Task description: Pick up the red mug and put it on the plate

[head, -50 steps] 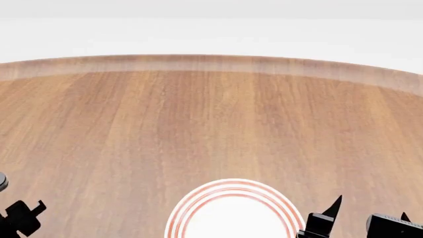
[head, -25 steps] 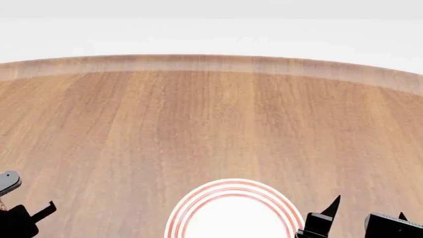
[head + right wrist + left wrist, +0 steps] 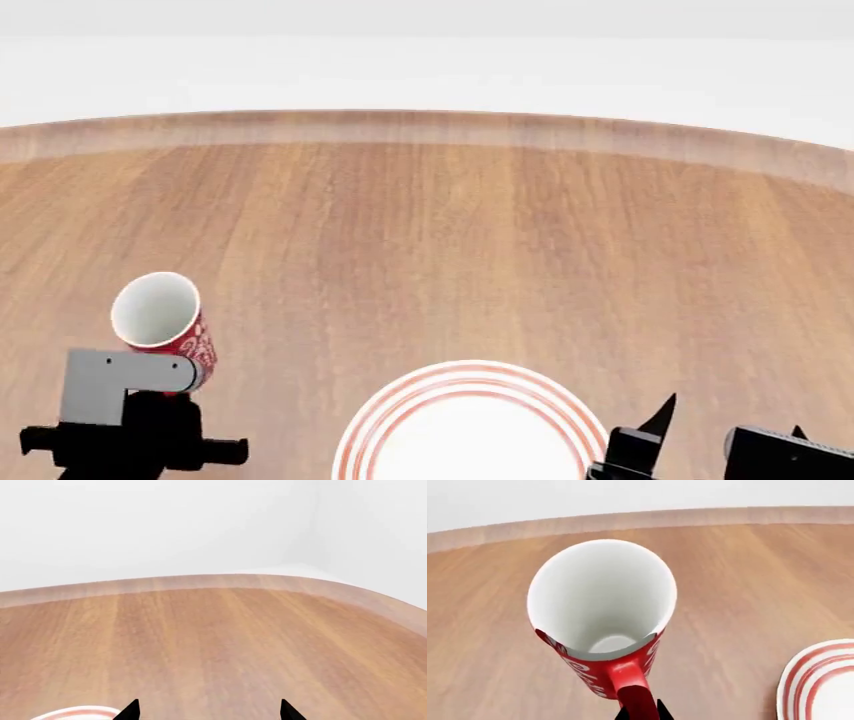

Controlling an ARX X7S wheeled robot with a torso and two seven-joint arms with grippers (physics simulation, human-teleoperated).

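The left gripper (image 3: 639, 711) is gripping the red mug (image 3: 163, 322) by its handle, holding it tilted above the wooden table (image 3: 441, 230), left of the plate (image 3: 470, 428) and apart from it. The right gripper (image 3: 208, 711) is hanging beside the plate's right rim, fingertips spread wide with nothing between them
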